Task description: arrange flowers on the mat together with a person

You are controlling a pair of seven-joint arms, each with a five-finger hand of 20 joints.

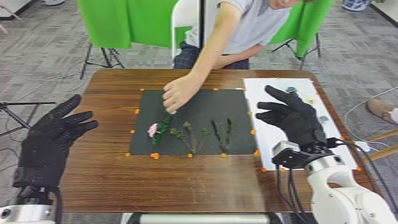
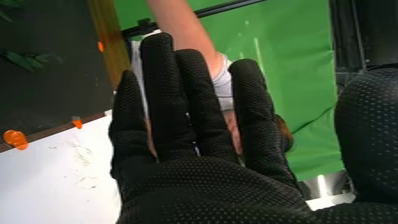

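Behind the brown counter (image 1: pixel 107 185) we see green cloth (image 1: pixel 133 22). On the dark mat (image 1: pixel 204 107), mid-frame, lie one pink flower (image 1: pixel 153 131) and, right of it, green sprigs (image 1: pixel 191 142). The person's hand (image 1: pixel 182 91) is just above the flower's stem. Our left hand (image 1: pixel 44 137), at frame left, and right hand (image 1: pixel 295 122), centre right, are both open, with relaxed fingers.

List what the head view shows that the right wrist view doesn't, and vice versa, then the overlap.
Head view: left hand, open; pink flower on the mat; person's hand above the mat; tripod behind the table.
Right wrist view: close detail of the right hand, fingers straight, and faint marks on the white sheet.
Both: right hand, mat, orange tabs, white sheet, table edge, green cloth, person's arm.
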